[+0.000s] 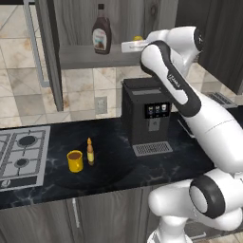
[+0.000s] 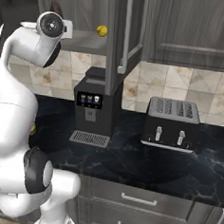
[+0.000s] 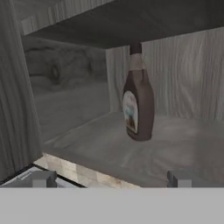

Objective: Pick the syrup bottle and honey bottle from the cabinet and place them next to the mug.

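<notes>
Looking along the hand camera, I have the syrup bottle [image 3: 138, 107] standing upright on the cabinet [image 3: 183, 83] shelf, ahead of the claw [image 3: 109, 178] and a little right of the midline between its two tips. The tips sit far apart at the bottom of that view, so the claw is spread wide and carries nothing. The bottle's long axis runs straight up from the shelf board, neck and black cap near the shelf above, label turned towards me and slightly left. It stands well back on the board, not far from the rear wall, and I judge the claw is at the shelf's front edge, apart from the bottle.

From the left base view the syrup bottle [image 1: 101, 32] sits left of the white hand, which is raised to shelf height, so I read the coming move as a reach inward and leftward in the room, with the wide body passing between the tips.

Down on the surface [image 1: 118, 161], the honey bottle [image 1: 90, 152] stands upright just beside the mug [image 1: 75, 161], on its right. That half looks done; I judge the syrup bottle is the one left.
</notes>
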